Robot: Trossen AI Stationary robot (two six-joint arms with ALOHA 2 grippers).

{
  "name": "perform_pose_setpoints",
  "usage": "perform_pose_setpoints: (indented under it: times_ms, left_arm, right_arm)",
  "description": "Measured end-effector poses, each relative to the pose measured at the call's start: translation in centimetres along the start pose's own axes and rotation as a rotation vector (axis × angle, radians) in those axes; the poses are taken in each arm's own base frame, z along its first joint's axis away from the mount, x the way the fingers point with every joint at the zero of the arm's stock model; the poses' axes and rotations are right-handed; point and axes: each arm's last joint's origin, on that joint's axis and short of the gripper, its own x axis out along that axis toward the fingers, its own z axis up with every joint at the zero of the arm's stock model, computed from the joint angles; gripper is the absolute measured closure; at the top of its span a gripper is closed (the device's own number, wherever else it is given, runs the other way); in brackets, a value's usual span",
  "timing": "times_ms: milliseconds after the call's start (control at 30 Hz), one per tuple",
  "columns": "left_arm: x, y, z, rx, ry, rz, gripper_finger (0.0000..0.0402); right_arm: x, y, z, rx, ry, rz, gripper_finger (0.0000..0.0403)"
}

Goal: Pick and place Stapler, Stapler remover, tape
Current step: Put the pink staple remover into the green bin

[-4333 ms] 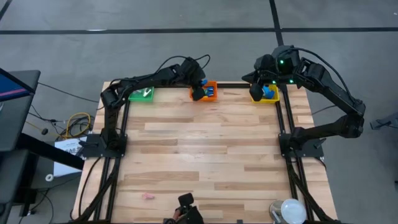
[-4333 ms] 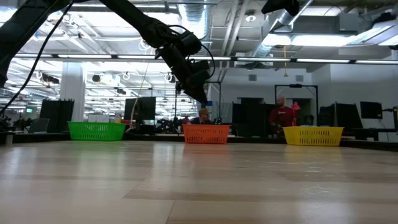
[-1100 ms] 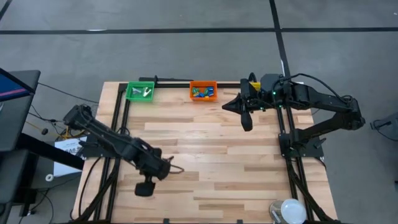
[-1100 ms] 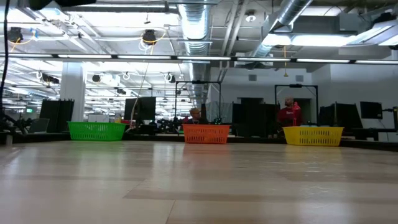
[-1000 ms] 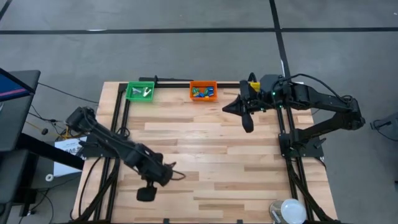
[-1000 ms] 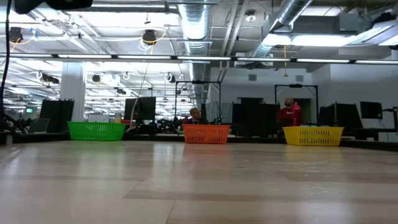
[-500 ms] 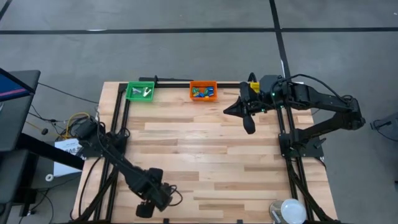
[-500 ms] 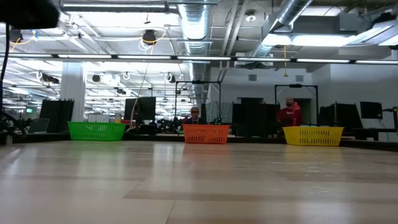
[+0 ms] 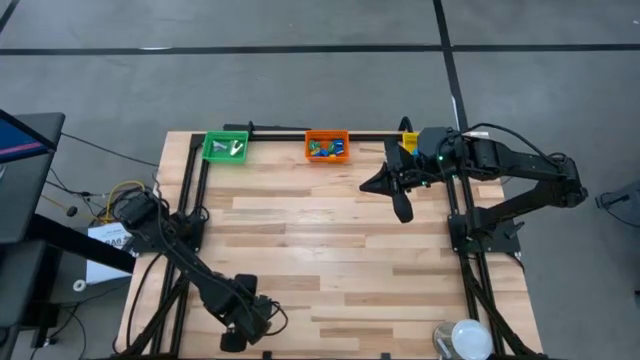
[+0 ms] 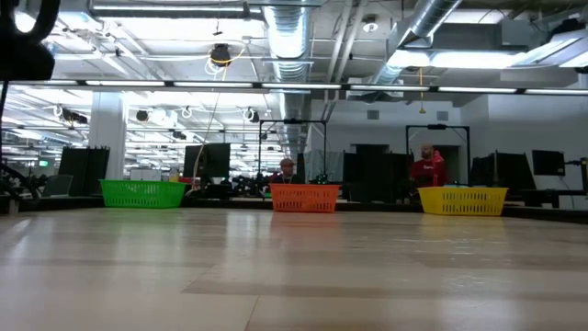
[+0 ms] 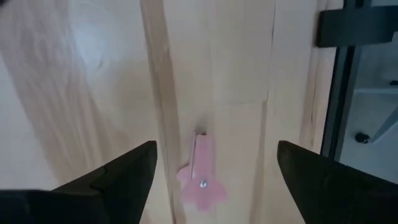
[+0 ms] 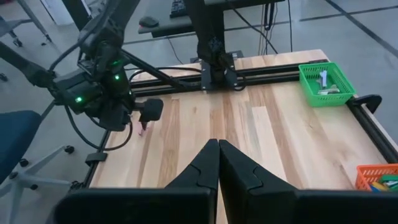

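Note:
A small flat pink tool with a metal rivet, which looks like the stapler remover [image 11: 200, 175], lies flat on the wooden table near its front left edge. My left gripper [image 11: 216, 149] hovers open above it, a finger on either side and clear of it; it also shows in the high view [image 9: 235, 338] and the right wrist view [image 12: 149, 112]. My right gripper [image 9: 403, 210] hangs shut and empty over the table's far right part. The orange bin [image 9: 327, 146] holds small blue and yellow items; which are staplers or tape I cannot tell.
Three bins line the far edge: green [image 9: 226, 147] with pale items inside, orange in the middle, yellow [image 10: 462, 199] mostly under my right arm in the high view. Black frame rails [image 9: 190, 200] run along the table's sides. People stand in the room beyond.
My left gripper has swung toward the table's near edge, opening wider, and now hangs over the pink tool near the front left. The tool has not moved.

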Motion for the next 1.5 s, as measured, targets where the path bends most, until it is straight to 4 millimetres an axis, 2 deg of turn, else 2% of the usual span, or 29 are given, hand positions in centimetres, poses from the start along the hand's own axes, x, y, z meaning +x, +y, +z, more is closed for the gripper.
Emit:
perform_pose_setpoints:
  times_ms: [367, 700, 1100, 1500]
  left_arm:
    - [2.5, 1.1, -1.1, -0.005, 0.034, -0.003, 0.0106]
    - [3.7, 1.5, -1.6, -0.005, 0.055, -0.039, 0.0132]
    - [3.9, 1.5, -1.4, -0.002, 0.052, -0.094, 0.0216]
    - [4.3, 1.6, -1.6, 0.006, 0.054, -0.098, 0.0272]
  right_arm:
    - [0.1, 0.0, 0.0, 0.0, 0.002, -0.003, 0.0403]
    - [0.1, 0.0, 0.0, -0.008, 0.003, -0.004, 0.0403]
    - [0.1, 0.0, 0.0, -0.01, 0.003, -0.004, 0.0403]
    - [0.1, 0.0, 0.0, -0.01, 0.004, -0.004, 0.0403]
